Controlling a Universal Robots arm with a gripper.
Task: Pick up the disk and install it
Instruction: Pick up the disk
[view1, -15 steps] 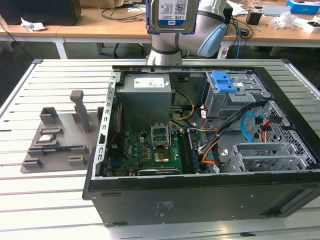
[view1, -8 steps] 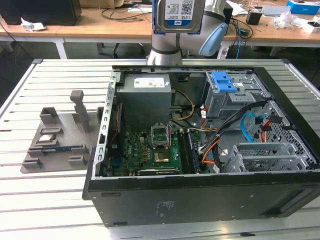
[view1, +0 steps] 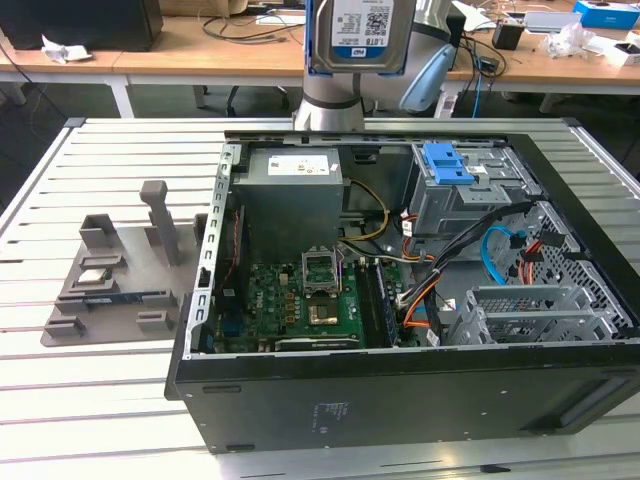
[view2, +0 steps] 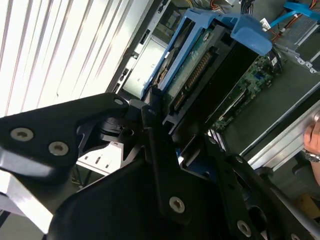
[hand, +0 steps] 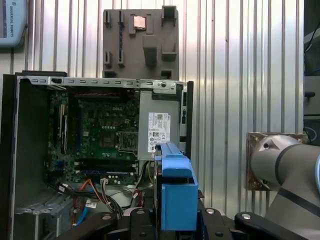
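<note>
Gripper (view2: 177, 127) jaws clenched on disk (view1: 360, 35), held high over open case (view1: 400, 380), label facing the exterior view. Judgement: grip looks firm; keep disk square to drive bay (view1: 480, 195), clear of cables (view1: 490, 250). Case on slatted metal tabletop (view1: 120, 400), grey fixture (view1: 110, 290) beside it; desks (view1: 180, 60) behind

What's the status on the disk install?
Gripper shut on the disk, held aloft, clear of the open case. Disk not yet installed. A person's hand nearby, second wrist view.
</note>
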